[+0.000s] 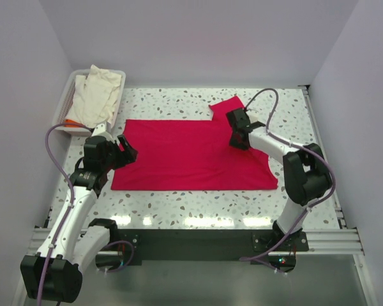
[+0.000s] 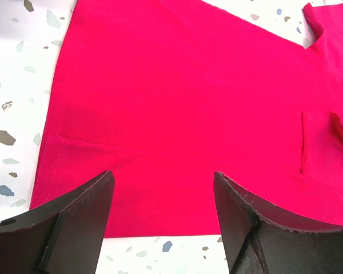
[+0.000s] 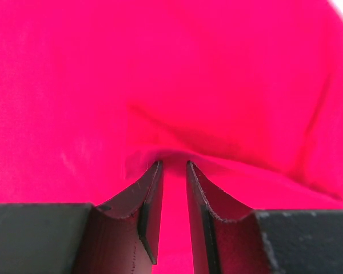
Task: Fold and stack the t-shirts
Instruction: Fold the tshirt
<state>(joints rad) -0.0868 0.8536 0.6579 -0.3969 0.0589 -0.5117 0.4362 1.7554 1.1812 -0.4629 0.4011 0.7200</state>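
Observation:
The crimson-red t-shirt (image 1: 179, 156) lies spread flat on the speckled table, one sleeve (image 1: 226, 105) sticking out at the back right. My right gripper (image 1: 239, 141) is on the shirt just below that sleeve. In the right wrist view its fingers (image 3: 172, 162) are nearly closed, pinching a raised fold of the red cloth (image 3: 171, 74). My left gripper (image 1: 124, 153) hovers at the shirt's left edge, open and empty (image 2: 163, 177), with the red cloth (image 2: 188, 97) flat beyond the tips. The cream-white t-shirt (image 1: 96, 95) lies crumpled in the tray, with a bit of orange fabric (image 1: 70, 122) beneath it.
The white plastic tray (image 1: 62, 102) stands at the back left corner, close behind my left gripper. Bare speckled table (image 1: 179, 204) runs along the near side of the shirt. White walls enclose the table on three sides.

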